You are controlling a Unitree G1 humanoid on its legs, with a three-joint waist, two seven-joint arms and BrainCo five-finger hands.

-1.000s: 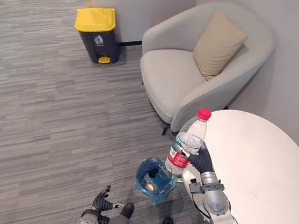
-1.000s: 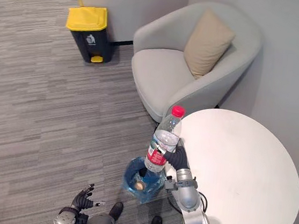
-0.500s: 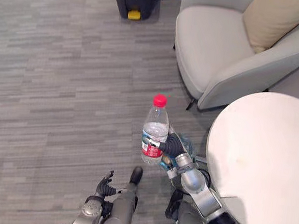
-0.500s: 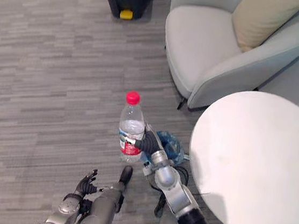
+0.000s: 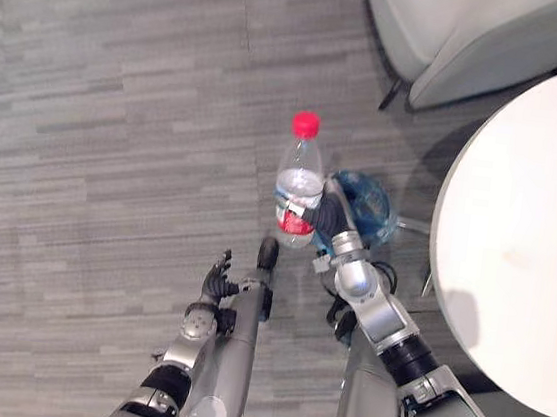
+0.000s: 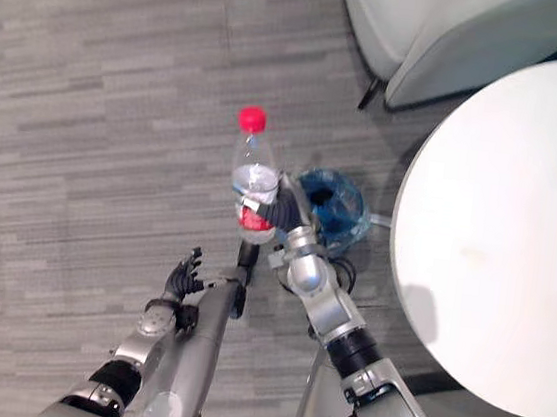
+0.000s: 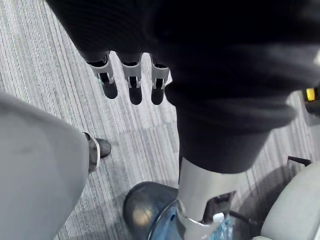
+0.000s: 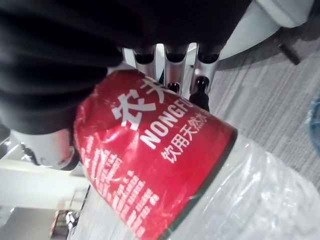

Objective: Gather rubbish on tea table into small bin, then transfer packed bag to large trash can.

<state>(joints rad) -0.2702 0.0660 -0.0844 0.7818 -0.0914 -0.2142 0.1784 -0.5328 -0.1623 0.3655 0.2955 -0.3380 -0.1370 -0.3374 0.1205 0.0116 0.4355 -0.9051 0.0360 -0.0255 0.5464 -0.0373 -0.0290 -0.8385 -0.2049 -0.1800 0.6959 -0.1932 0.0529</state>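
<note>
Bottle upright (red cap) | right hand fingers curled round it | left hand fingers loose | grey carpet

Grey armchair on striped carpet

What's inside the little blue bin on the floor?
Blue bag lining shows in the small bin. The right hand, gripping the bottle, covers part, so any rubbish inside is hidden.

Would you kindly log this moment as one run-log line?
right hand: shut on bottle | left hand: open, idle | small bin: on floor beside table
</note>
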